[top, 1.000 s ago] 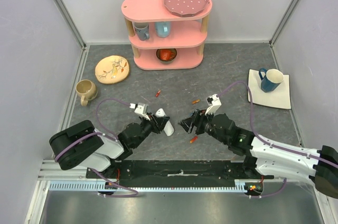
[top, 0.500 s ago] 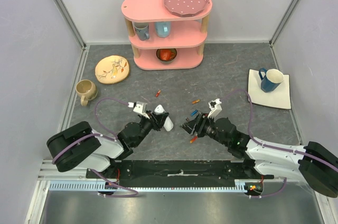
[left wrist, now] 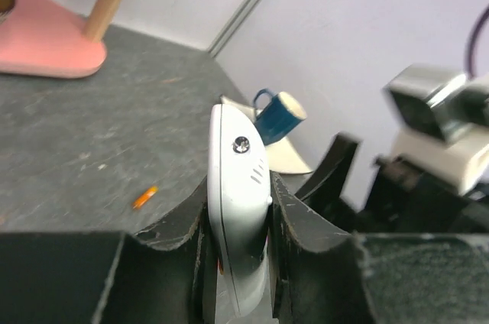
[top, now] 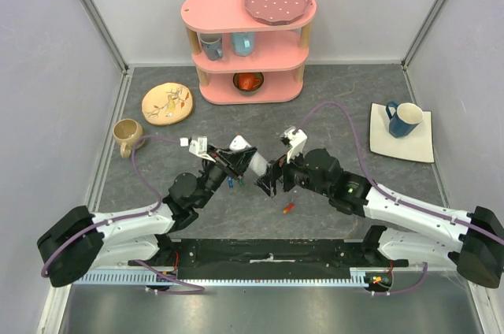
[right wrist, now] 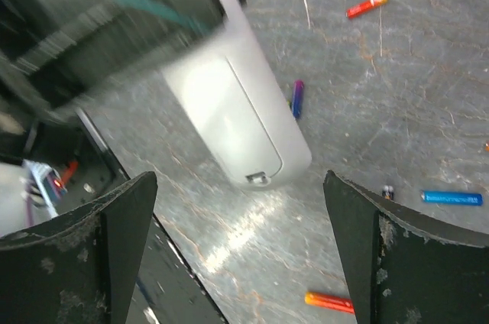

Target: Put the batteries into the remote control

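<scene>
White remote control (left wrist: 238, 209) is clamped in the left tool (left wrist: 241, 203), held above the middle of the worktop (top: 346, 98); the right tool (right wrist: 238, 179) stands spread wide, facing it. Its back cover looks closed and the batteries (right wrist: 451, 198) lie loose, so loading seems not begun.

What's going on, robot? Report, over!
Left claw shut on remote control. Right claw open, facing its closed back cover. Batteries loose on table, nothing blocking.
</scene>
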Robot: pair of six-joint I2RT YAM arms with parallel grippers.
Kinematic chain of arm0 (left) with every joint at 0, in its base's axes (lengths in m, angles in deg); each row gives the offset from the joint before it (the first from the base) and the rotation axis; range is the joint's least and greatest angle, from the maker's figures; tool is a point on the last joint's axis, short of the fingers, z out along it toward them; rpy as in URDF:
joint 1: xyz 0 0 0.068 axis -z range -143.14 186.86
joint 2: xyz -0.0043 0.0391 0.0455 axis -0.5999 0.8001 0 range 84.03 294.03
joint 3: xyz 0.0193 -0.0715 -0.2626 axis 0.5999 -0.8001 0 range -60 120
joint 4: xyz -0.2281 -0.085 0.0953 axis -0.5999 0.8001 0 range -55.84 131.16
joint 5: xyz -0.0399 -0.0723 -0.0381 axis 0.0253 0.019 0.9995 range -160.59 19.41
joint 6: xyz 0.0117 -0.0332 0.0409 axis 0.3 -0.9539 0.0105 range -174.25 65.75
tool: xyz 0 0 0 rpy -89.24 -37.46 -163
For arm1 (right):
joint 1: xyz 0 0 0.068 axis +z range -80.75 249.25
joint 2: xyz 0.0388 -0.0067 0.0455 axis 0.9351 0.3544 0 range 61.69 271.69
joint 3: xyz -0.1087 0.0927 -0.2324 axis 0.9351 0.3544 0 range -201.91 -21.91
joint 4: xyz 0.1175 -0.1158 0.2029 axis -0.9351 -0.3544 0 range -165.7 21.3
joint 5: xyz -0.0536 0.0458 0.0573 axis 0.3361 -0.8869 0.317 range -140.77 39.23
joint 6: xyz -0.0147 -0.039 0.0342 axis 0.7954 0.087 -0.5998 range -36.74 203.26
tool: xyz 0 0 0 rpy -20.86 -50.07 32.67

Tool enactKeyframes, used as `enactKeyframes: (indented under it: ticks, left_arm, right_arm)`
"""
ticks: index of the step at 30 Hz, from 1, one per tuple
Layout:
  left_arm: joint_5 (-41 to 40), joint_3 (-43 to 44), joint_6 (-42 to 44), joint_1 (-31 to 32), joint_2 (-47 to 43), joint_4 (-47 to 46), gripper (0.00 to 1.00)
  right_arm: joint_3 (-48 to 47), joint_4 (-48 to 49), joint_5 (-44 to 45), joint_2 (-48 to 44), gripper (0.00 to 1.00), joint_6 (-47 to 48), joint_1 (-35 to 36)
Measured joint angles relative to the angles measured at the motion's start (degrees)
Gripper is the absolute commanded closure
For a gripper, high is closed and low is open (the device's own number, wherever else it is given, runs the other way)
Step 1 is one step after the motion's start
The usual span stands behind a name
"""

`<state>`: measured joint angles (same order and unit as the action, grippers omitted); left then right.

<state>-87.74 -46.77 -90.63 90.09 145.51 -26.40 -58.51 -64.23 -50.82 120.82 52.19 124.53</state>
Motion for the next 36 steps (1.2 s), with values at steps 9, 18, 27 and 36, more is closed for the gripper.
enactKeyframes:
  ticks: [9,18,27,36]
  left_arm:
    - [4.2,8.0,-2.4,0.0,-4.0,19.2,0.98]
    - [7.3,10.0,-4.0,0.0,-4.3,31.3,0.98]
    - [8.7,10.1,-5.8,0.0,-5.2,32.0,0.98]
    - [8.9,10.1,-6.7,0.0,-5.8,32.1,0.9]
  right_arm:
    - [-2.6,-8.5,1.4,2.1,0.02,7.6,1.6]
    - [-7.0,-11.1,3.1,2.9,0.03,11.8,2.0]
    - [-7.8,-11.9,1.7,7.6,0.17,12.9,2.8]
    - [-7.8,-11.4,-0.7,8.7,0.5,13.6,3.0]
